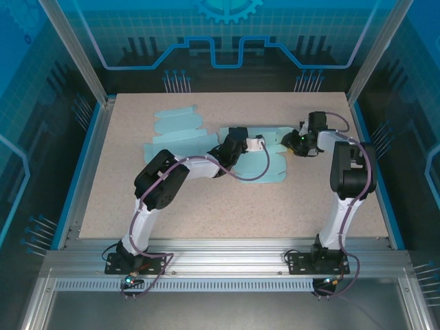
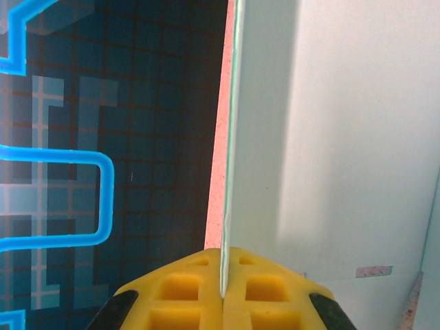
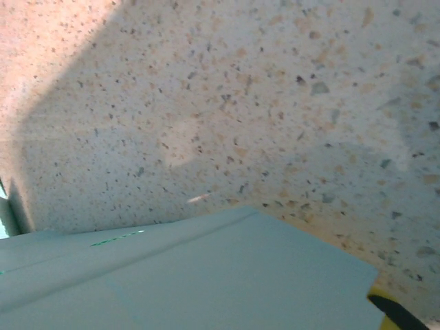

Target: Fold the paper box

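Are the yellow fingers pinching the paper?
Yes, the thin edge of the paper runs straight down into the seam between the shut yellow fingers of the left gripper.

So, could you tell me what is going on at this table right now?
The two arms are working on a teal paper box in the middle of the table. The left end effector is shut on a thin edge of it, pinched between yellow fingers. The right end effector sits at its right end; I cannot tell whether it grips. A second blank lies flat, further back on the left. No box shape stands yet.
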Action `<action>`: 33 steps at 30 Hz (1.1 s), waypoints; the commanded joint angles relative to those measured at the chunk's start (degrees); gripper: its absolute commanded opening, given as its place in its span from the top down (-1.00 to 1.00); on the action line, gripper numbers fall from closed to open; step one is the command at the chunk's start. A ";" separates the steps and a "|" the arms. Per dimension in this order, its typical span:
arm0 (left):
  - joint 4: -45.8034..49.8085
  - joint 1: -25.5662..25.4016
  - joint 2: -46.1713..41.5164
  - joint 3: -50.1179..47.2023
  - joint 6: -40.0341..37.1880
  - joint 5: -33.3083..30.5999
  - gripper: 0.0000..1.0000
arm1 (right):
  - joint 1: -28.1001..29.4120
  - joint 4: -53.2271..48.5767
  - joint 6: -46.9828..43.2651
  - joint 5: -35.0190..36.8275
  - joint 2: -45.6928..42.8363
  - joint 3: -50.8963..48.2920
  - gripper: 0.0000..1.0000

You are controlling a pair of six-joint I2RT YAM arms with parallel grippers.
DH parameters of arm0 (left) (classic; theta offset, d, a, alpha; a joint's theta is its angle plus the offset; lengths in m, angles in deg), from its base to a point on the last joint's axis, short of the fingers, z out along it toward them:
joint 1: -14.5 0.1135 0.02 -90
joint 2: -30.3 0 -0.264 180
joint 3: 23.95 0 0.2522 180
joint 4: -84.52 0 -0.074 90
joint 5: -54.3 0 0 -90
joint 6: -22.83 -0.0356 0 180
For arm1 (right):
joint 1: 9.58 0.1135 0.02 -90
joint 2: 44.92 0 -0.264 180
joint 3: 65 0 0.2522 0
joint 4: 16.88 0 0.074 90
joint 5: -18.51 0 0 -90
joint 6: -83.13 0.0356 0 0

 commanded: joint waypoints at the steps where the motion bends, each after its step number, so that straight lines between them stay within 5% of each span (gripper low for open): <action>1: 0.15 -0.32 1.26 1.46 -0.49 -0.49 1.00 | 0.87 3.22 0.84 -3.63 -3.47 -1.22 0.34; 19: 0.34 -1.17 3.29 4.03 -0.46 -2.66 1.00 | 5.39 10.66 5.44 -6.62 -2.28 -5.09 0.51; 33: -10.85 0.03 3.50 -0.85 -7.04 -1.15 1.00 | 3.40 -0.74 -2.61 -1.04 -10.38 -5.56 0.43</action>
